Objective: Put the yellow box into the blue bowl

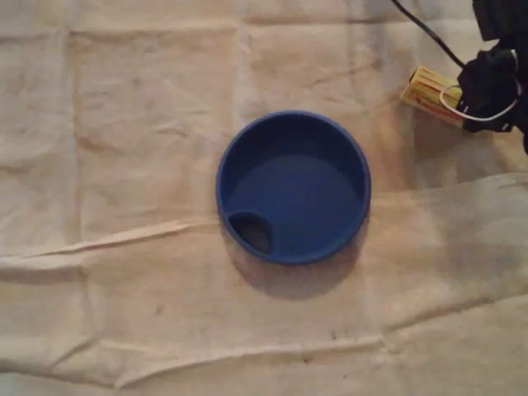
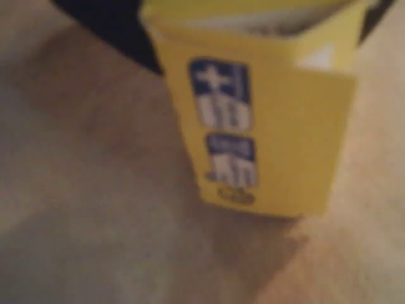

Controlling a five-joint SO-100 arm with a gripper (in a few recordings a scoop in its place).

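In the overhead view the blue bowl (image 1: 305, 206) stands near the middle of the frame on a creased, cream cloth (image 1: 124, 165) that covers the tabletop. Nothing lies inside the bowl, and at its lower left there is a small oval hollow (image 1: 252, 231) in the rim. The yellow box (image 1: 429, 89) is in the upper right of the frame, well apart from the bowl and outside it. It lies slanted, with its left end toward the bowl, and its right end is hidden under the black arm (image 1: 495, 82), which comes in from the upper right corner. A white wire (image 1: 462, 111) makes a loop at the arm's front, and a black cable (image 1: 425, 29) runs from the top edge down to the arm. In the wrist view the yellow box (image 2: 272, 126) is very near and blurred, in the upper middle of the frame, with two blue labels (image 2: 228, 126) on its side and the cloth (image 2: 82, 240) below it. I cannot tell if the jaws are wide, narrow or pressed on the box, because they are dark and the box covers them.
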